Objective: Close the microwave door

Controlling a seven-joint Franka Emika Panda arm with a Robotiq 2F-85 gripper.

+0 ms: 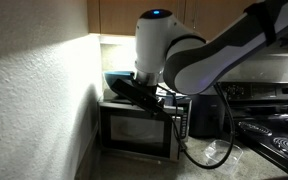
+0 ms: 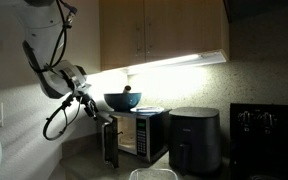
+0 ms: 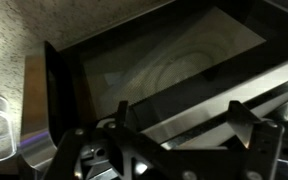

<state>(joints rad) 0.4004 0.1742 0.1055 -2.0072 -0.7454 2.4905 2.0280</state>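
- My black two-finger gripper [image 3: 182, 120] is released, its fingers spread wide with nothing between them, directly over the door glass.
- The dark, glass-windowed microwave door [image 2: 110, 143] stands ajar, swung out at 9 o'clock of the small silver-grey boxy microwave [image 2: 162, 135].
- A dark blue round bowl [image 2: 122, 100] sits on top at 12 o'clock.

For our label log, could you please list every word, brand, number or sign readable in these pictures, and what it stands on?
No text can be read in any view.
Keypad strip of the microwave: any markings are too dark and small to read.
Stove control panel: blurred, nothing legible.
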